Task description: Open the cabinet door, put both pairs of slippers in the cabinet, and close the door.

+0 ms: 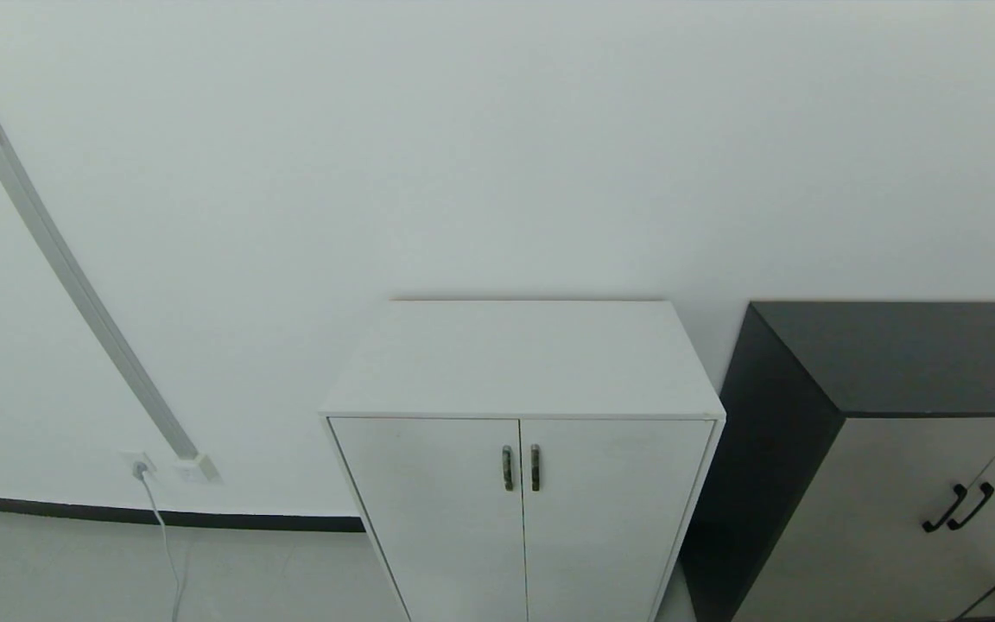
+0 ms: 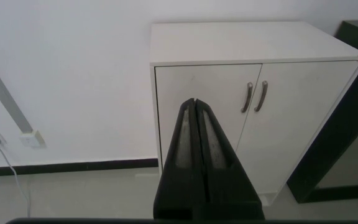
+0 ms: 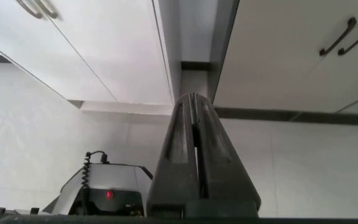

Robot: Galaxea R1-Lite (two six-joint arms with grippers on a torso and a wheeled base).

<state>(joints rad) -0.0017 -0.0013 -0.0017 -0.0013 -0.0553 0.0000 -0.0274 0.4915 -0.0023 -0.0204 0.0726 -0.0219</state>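
Nearest: left gripper [image 2: 194,107], fingers pressing flat together, is hovering before the white cabinet [image 1: 515,363]. The right gripper [image 3: 193,101], fingers likewise pressing together, is pointing at the gap between that cabinet and a dark cabinet [image 1: 895,354]. Beyond the left fingertips, both white doors [image 1: 428,510] are sitting shut, handles [image 1: 521,467] side by side.

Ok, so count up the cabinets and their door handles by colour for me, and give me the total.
white cabinet: 1
dark cabinet: 1
grey handles on the white cabinet's doors: 2
black handles on the dark cabinet's doors: 2
Total: 6
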